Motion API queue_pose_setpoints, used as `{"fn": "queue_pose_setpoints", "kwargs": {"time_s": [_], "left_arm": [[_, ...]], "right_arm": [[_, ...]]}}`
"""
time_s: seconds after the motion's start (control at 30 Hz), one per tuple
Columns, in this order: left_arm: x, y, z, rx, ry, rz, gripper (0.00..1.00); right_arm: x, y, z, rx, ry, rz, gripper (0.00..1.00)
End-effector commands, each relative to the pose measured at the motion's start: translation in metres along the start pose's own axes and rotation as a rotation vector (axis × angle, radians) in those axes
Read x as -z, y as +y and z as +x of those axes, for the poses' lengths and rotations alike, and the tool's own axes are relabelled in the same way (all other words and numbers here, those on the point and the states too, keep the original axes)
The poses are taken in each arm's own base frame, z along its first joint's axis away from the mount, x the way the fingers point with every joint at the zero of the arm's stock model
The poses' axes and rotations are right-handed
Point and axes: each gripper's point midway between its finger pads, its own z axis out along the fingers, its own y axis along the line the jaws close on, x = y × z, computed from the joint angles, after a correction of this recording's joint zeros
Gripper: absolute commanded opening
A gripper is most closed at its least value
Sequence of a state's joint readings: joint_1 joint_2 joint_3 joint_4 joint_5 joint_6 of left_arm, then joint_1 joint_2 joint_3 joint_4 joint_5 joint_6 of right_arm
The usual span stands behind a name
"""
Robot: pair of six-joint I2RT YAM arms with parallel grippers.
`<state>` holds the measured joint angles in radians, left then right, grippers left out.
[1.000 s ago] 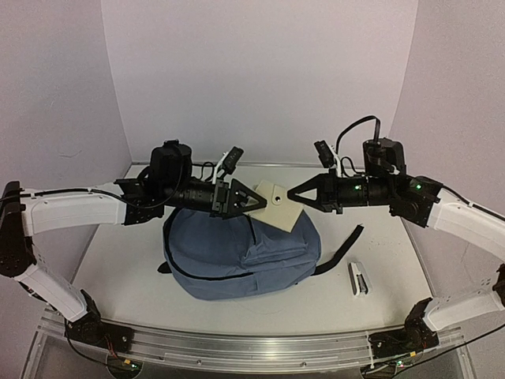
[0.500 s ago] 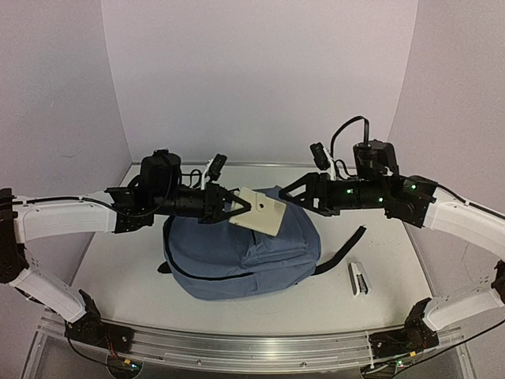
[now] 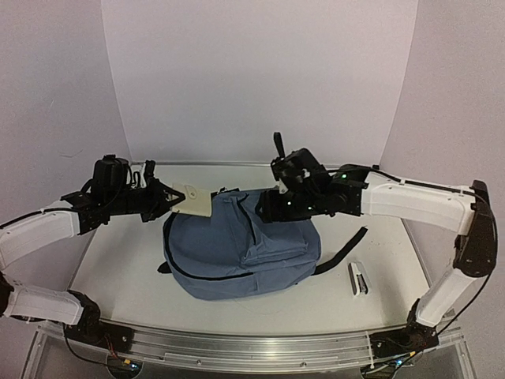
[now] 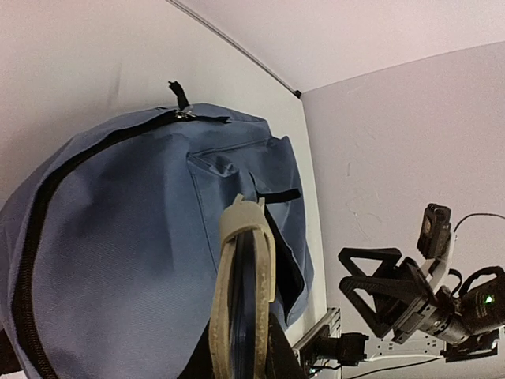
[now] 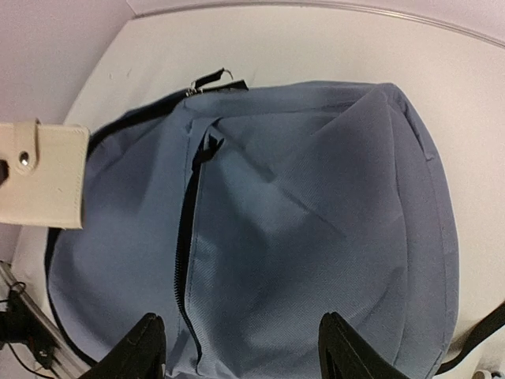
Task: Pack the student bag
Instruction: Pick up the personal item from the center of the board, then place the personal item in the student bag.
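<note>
With the handover just made, the cream snap-fastened case [image 3: 192,200] is being held clamped in the left tool [image 3: 170,202] over the far-left edge of the student bag [image 3: 237,253], which is lying flat on the bench [image 3: 118,264], while the right tool [image 5: 246,351], fingers apart, is being brought over the bag, likely for opening it.

The student bag [image 3: 237,253], a soft slate-blue backpack, lies flat on the white table [image 3: 118,268] with its front face up. Dark zipper lines curve across it. A front pocket [image 3: 276,257] sits toward its right side, and its black strap [image 3: 347,246] trails out rightward over the table.
</note>
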<state>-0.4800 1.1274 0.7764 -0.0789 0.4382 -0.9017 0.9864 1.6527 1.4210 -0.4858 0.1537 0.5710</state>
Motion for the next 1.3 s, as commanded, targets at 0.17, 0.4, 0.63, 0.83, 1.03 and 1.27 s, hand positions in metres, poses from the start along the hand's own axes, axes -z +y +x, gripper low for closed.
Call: {"fn": "queue_pose_setpoints", "kwargs": {"time_s": [0.17,0.4,0.63,0.83,1.03,1.27], "left_arm": [[0.009,0.010,0.007,0.035,0.015,0.019,0.00],[-0.001,0.002,0.015,0.051,0.071,0.103,0.00],[-0.026,-0.014,0.027,0.060,0.163,0.181,0.00],[-0.053,-0.039,0.037,0.035,0.213,0.234,0.00],[-0.077,-0.058,0.044,0.053,0.222,0.302,0.00],[-0.106,-0.047,0.030,0.082,0.138,0.261,0.00]], "right_arm": [[-0.031,0.018,0.007,0.098,0.011,0.114,0.57],[-0.049,0.007,0.007,0.115,0.013,0.266,0.20],[-0.020,0.022,-0.026,0.046,-0.103,0.239,0.00],[-0.002,0.031,-0.039,0.007,-0.157,0.177,0.00],[0.000,0.037,-0.040,0.003,-0.168,0.155,0.00],[0.008,0.051,-0.044,-0.015,-0.195,0.097,0.00]]}}
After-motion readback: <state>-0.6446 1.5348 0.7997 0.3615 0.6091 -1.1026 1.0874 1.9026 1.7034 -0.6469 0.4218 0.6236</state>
